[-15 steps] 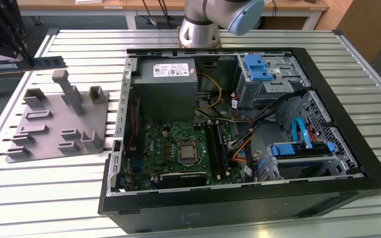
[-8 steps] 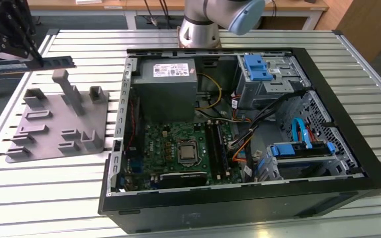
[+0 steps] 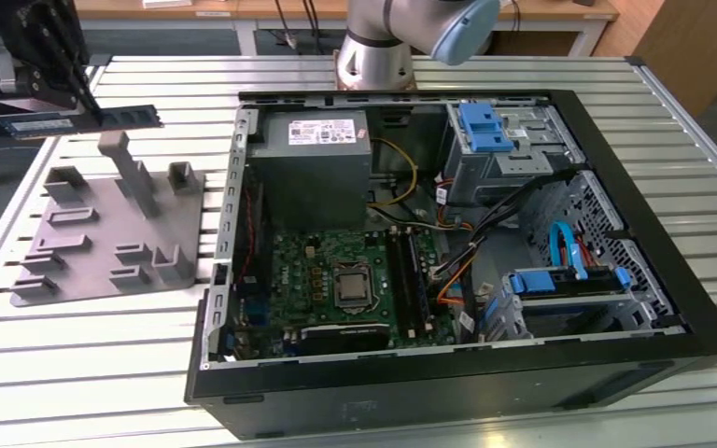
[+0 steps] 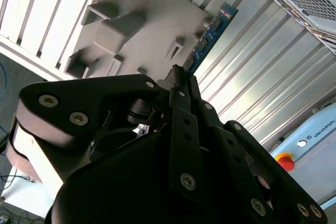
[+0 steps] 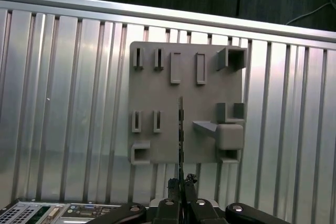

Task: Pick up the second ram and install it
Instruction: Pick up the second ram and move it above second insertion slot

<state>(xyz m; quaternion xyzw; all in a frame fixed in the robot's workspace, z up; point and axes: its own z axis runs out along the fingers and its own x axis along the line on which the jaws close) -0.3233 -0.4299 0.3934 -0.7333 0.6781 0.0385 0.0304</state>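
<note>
The second ram (image 3: 128, 117) hangs level above the grey tray (image 3: 97, 224), pinched by the fingers (image 4: 179, 80) pointing straight down.

Second ram (image 3: 128, 116) above tray (image 3: 91, 238), computer case (image 3: 458, 385) at exterior view's right

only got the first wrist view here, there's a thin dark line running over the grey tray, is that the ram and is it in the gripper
Observer: Yes. In the exterior view the gripper is shut on the second ram, holding it level above the grey tray.
Operator: which side of it is showing
Observer: In the second wrist view its blue face with small chips is visible, reaching out beyond the gripper.
Operator: where's the pc from there
Observer: In the exterior view the open computer case lies to the exterior view's right of the tray, with its green motherboard exposed.
</note>
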